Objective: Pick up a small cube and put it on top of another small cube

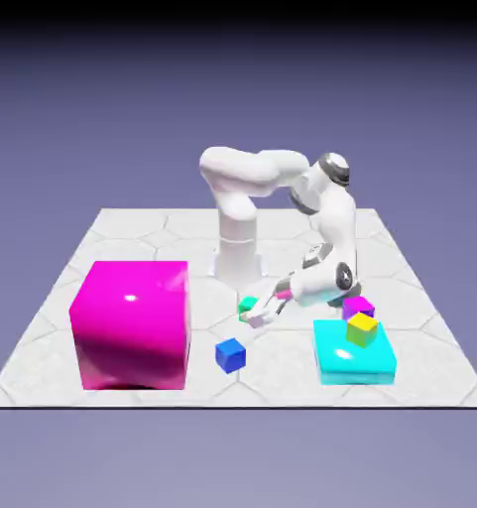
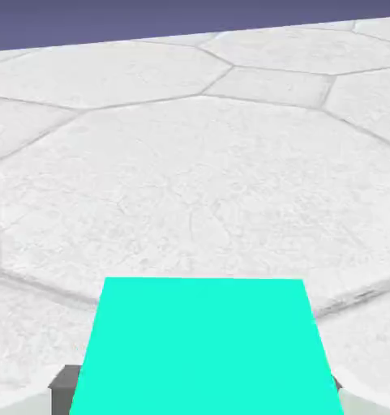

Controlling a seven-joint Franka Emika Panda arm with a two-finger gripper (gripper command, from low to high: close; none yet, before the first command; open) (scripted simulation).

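Counter: pale stone pattern, blue-violet behind.
My hand: closed on the green cube, tilted low, inward from the front edge.
Risk: a shallow, slanted grip could let the cube twist out as I lift.
Near front edge: blue cube.
Left front corner: big magenta block, limiting my swing.
Right front corner: cyan slab, yellow cube, purple cube.
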